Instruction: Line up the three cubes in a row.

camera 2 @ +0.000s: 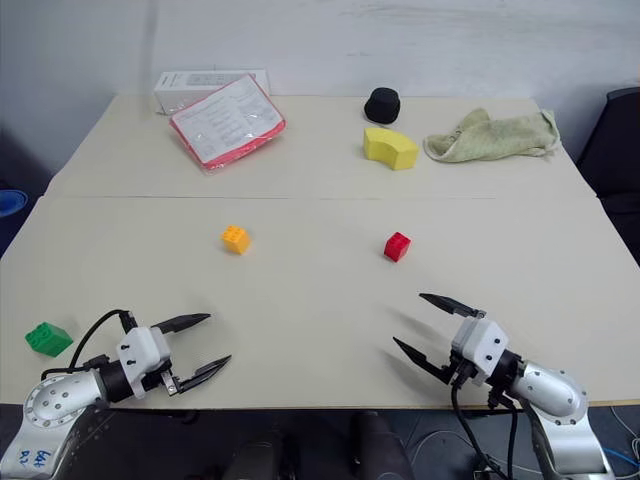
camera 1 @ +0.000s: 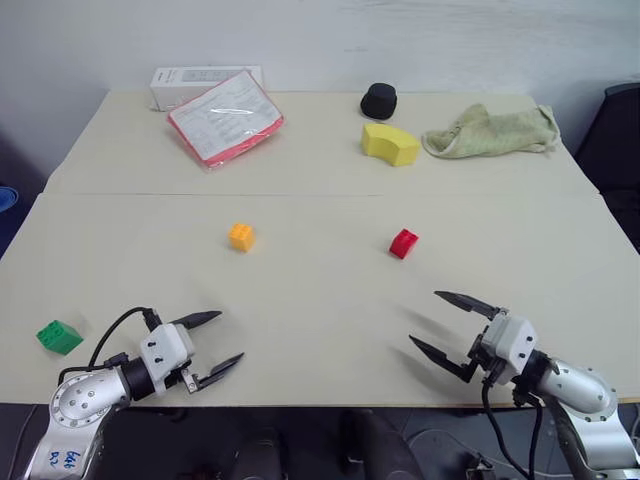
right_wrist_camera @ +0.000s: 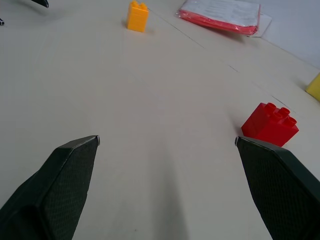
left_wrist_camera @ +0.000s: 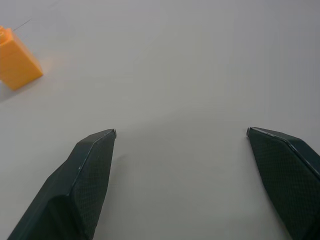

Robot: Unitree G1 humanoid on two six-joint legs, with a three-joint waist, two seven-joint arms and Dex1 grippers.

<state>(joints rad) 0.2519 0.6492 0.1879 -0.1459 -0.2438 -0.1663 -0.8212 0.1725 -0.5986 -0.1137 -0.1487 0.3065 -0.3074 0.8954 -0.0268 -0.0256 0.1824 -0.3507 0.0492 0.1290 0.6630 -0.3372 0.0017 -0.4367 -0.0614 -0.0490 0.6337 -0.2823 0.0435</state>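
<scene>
The bench [camera 1: 320, 320] is pale and wide. Three little toy bricks sit on it, far from each other.

The orange-yellow brick [camera 1: 241, 236] is in the middle part of the bench, a bit to the left. The red brick [camera 1: 403, 243] is to its right, at about the same depth, well apart from it. The green brick [camera 1: 59, 336] is way over on the left, close to the front edge. They do not make a neat row; the green one sits much nearer the robot than the other two.

The left gripper [camera 1: 218, 344] hangs low over the front of the bench, to the right of the green brick. Its two black fingers [left_wrist_camera: 90, 170] are spread wide, and nothing is between them. Only bare bench shows there, with the orange-yellow brick off to one side ahead.

The right gripper [camera 1: 450, 326] hangs over the front right of the bench. Its fingers [right_wrist_camera: 65, 175] are also spread wide and hold nothing. The red brick sits ahead of it, near one fingertip but not touching.

At the back of the bench are a big yellow curved block [camera 1: 389, 143], a round black thing [camera 1: 379, 101], a crumpled green cloth [camera 1: 492, 131], a red folder with papers [camera 1: 225, 118] and a white box [camera 1: 180, 84] partly under the folder.
</scene>
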